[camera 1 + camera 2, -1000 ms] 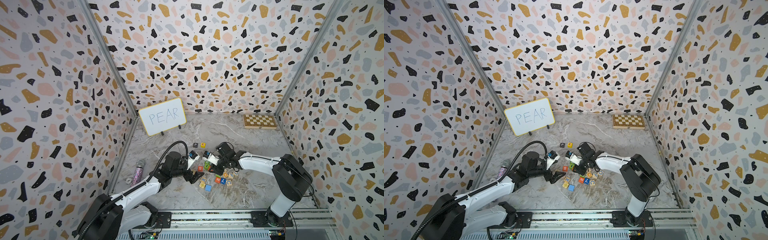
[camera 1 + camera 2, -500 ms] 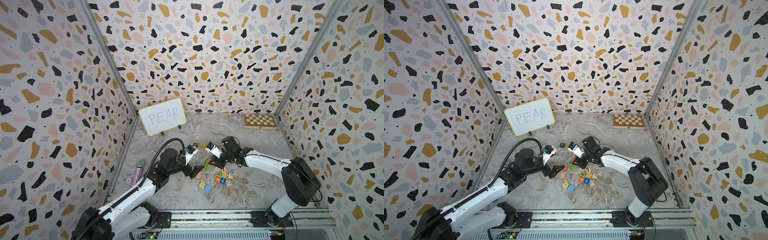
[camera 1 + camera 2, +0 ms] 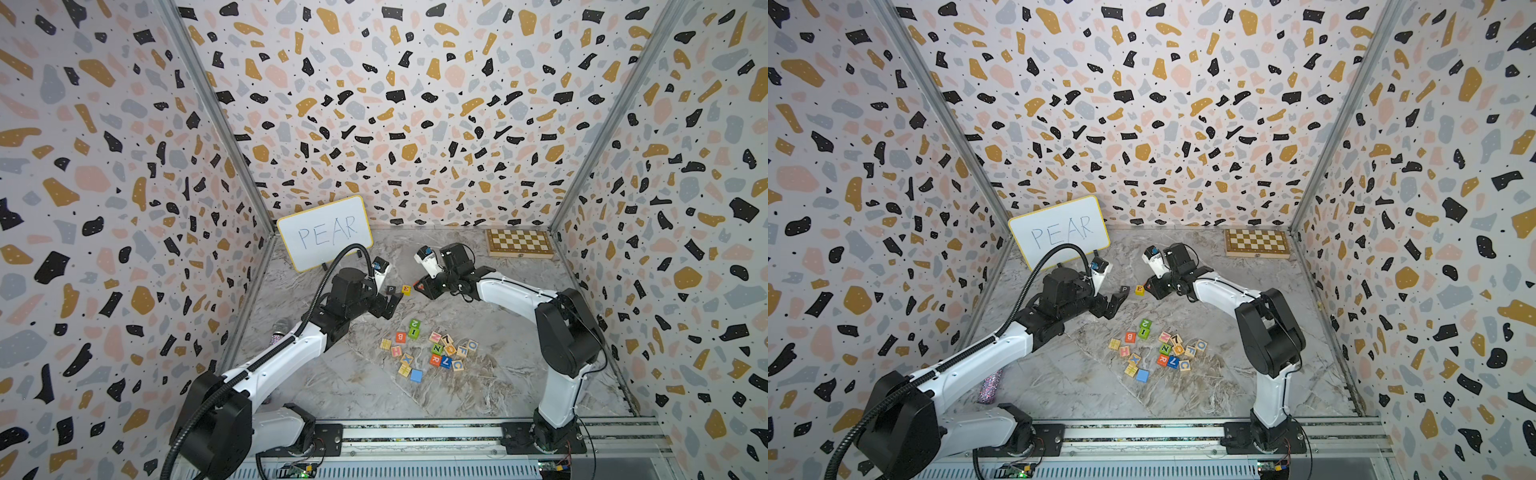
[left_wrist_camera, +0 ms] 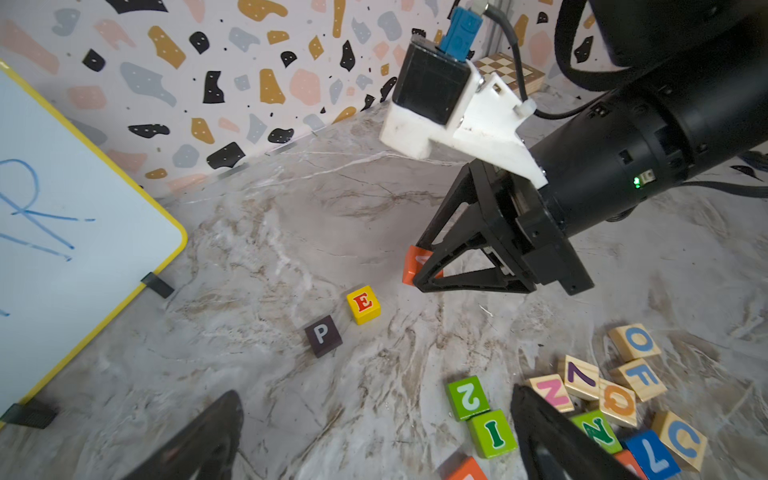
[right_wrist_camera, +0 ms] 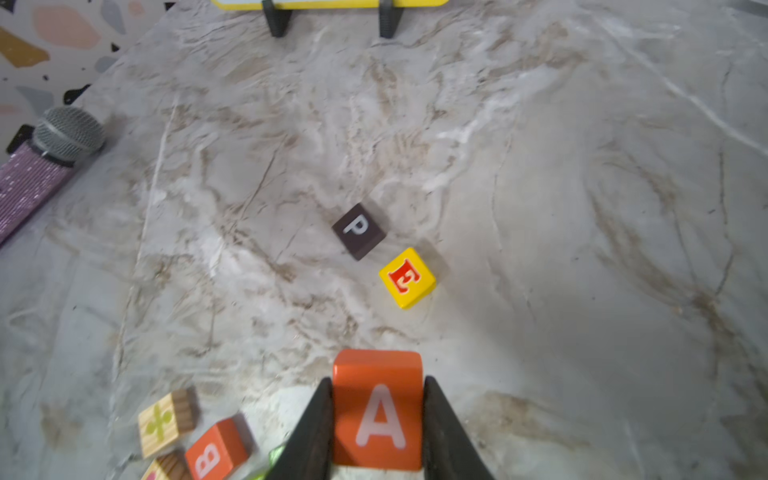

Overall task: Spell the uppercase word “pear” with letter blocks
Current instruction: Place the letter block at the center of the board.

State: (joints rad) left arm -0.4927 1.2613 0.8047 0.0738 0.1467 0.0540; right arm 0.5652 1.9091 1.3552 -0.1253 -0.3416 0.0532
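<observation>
Our right tool [image 5: 377,380] is no longer over the pile [image 3: 432,351]. It now holds the A block [image 5: 377,415] clamped by its sides, near the E block [image 5: 407,277], which sits beside the P block [image 5: 358,231] on the desk [image 5: 582,208]. Our left tool [image 4: 374,392] has reached further out, wide and empty. We judge A goes down next; the R block [image 3: 435,360] waits in the pile.

Both top views high, looking down over whole table [image 3: 478,395], wrist views close, sharing P block [image 4: 323,334]
</observation>
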